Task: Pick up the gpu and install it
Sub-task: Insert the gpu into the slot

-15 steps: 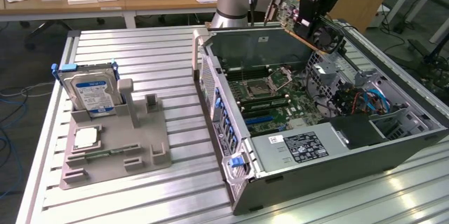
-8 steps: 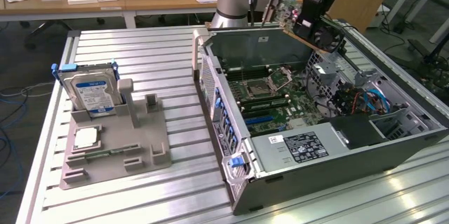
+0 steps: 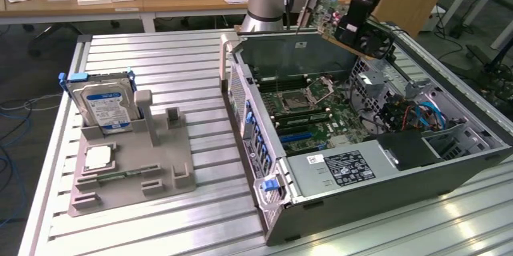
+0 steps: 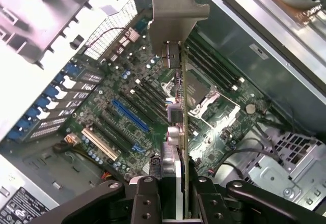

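In the exterior view, the gripper [image 3: 358,20] is hanging over the far rim of the open computer case [image 3: 376,166], clamped on the gpu [image 3: 333,15]. The card is riding in the air, tilted, with its black fan facing the exterior view's right. It is clear of the motherboard [image 3: 316,115], which is lying flat in the case below it. The expansion slots [image 3: 301,137] are sitting lower and nearer the camera than the card. At the exterior view's left, well apart from the case, the hard drive [image 3: 103,107] is standing in its grey holder [image 3: 132,172] on the slatted table [image 3: 176,57]. In the wrist view, the two fingers [image 4: 145,196] are pressing on either side of the gpu [image 4: 175,25], seen edge-on. Its long axis is running straight away from the gripper [image 4: 175,191] to the metal bracket at its far end. Beneath it, the blue slot [image 4: 130,114] is lying off to one side of the card's edge and appears to be at an angle to it. The card is hanging more nearly over the processor socket [image 4: 204,94] than over that slot.
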`<action>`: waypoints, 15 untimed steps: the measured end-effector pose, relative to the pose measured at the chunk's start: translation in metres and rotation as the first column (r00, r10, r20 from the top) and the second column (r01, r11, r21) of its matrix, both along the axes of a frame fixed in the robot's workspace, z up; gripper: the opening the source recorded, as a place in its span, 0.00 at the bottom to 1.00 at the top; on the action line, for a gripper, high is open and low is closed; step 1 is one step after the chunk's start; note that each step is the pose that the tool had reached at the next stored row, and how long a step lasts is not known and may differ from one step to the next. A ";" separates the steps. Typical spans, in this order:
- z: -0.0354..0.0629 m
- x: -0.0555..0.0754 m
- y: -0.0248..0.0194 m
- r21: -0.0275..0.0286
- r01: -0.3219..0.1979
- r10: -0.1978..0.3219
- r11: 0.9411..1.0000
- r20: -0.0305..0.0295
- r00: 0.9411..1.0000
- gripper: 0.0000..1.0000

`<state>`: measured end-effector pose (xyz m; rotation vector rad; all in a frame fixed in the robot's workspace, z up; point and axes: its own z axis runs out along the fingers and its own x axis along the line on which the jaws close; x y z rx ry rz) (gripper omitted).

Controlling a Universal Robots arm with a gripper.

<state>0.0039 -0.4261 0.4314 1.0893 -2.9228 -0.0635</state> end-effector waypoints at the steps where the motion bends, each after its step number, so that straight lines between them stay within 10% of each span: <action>1: 0.0001 0.000 0.0000 0.000 -0.013 0.013 1.000 0.000 1.000 0.28; 15: 0.0000 0.000 -0.0008 0.000 -0.186 0.186 0.983 0.001 0.983 0.28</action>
